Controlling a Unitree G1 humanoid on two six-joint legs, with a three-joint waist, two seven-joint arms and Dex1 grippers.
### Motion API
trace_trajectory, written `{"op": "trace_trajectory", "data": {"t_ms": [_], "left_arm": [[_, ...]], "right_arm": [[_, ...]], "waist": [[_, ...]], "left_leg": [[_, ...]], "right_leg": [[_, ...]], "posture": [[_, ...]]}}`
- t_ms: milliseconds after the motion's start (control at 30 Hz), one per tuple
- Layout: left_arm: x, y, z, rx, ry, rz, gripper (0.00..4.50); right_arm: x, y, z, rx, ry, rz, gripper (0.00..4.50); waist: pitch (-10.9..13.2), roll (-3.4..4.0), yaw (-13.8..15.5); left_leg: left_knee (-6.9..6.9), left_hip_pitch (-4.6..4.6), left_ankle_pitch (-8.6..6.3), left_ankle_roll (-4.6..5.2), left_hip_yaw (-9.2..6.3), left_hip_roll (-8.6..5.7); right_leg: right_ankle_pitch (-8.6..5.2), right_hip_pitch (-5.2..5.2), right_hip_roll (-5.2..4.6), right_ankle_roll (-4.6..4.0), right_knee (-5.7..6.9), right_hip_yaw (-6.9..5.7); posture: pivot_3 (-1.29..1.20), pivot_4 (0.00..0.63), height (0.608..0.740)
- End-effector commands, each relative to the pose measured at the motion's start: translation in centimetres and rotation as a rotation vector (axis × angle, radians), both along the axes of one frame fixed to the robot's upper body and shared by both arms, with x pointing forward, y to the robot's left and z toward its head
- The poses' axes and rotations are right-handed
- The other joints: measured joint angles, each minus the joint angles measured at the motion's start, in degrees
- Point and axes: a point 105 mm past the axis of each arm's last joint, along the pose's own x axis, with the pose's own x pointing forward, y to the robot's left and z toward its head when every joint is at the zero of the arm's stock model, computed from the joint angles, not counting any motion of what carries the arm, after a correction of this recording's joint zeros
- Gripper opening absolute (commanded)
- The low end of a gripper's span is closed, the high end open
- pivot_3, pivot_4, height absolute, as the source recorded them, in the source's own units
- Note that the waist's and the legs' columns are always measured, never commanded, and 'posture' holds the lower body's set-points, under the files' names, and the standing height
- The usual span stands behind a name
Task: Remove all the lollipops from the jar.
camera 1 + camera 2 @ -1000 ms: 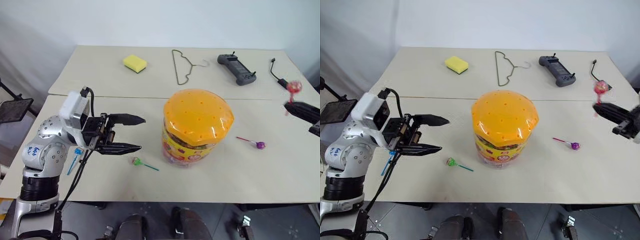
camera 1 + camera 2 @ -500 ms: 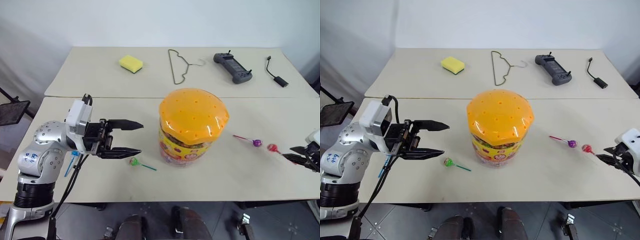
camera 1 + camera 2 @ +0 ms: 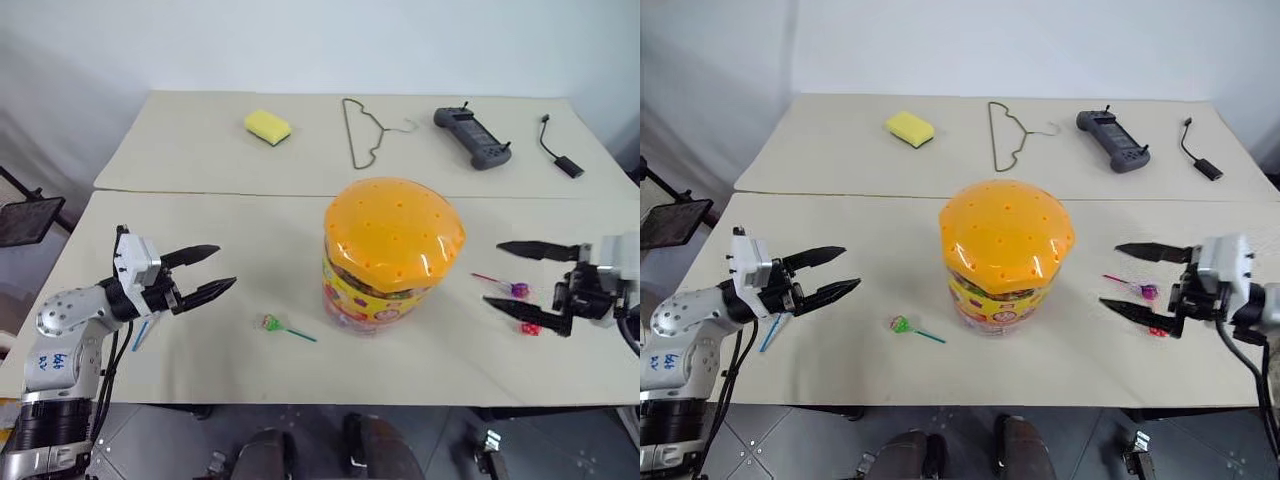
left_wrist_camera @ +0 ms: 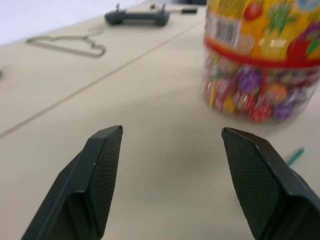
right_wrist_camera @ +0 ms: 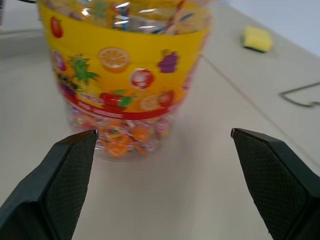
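Observation:
The jar (image 3: 390, 262) stands mid-table, a clear tub with a domed orange lid (image 3: 394, 230) and a yellow label, packed with sweets. Four lollipops lie on the table: a green-stick one (image 3: 273, 323) left of the jar, a purple one (image 3: 519, 289) and a red one (image 3: 530, 328) to its right, and a blue one beside my left arm. My left gripper (image 3: 226, 267) is open and empty, pointing at the jar from the left. My right gripper (image 3: 491, 273) is open and empty, aimed at the jar, right beside the purple and red lollipops.
At the back of the table lie a yellow sponge (image 3: 268, 126), a wire hanger (image 3: 362, 132), a black controller (image 3: 473, 137) and a small black cable plug (image 3: 563, 160). A seam (image 3: 250, 193) runs across the table behind the jar.
My right gripper brought the red lollipop down, opened and let it go on the table, then swung toward the jar. My left arm sank and drew back to the left.

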Motion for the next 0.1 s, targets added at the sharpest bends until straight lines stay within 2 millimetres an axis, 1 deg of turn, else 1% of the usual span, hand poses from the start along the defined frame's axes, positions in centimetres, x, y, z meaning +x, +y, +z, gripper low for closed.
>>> {"op": "trace_trajectory", "data": {"t_ms": [33, 100], "left_arm": [[-1.04, -0.09, 0.68, 0.006, -0.094, 0.062, 3.36], [-1.29, -0.10, 0.76, 0.021, -0.136, 0.113, 3.36]], "right_arm": [[0.97, -0.57, -1.15, -0.011, -0.014, -0.024, 4.45], [1.75, -0.91, -1.41, 0.010, -0.037, -0.068, 4.45]], "waist": [[-0.01, -0.01, -0.23], [0.00, -0.01, -0.25]], "left_leg": [[0.00, 0.00, -0.02, 0.02, 0.03, 0.00], [0.00, 0.01, -0.02, 0.03, 0.05, -0.01]], "right_leg": [[0.00, 0.01, -0.01, 0.00, -0.04, 0.00], [0.00, 0.01, -0.05, 0.00, -0.04, 0.00]], "posture": [[0.00, 0.150, 0.740], [0.00, 0.150, 0.740]]}}
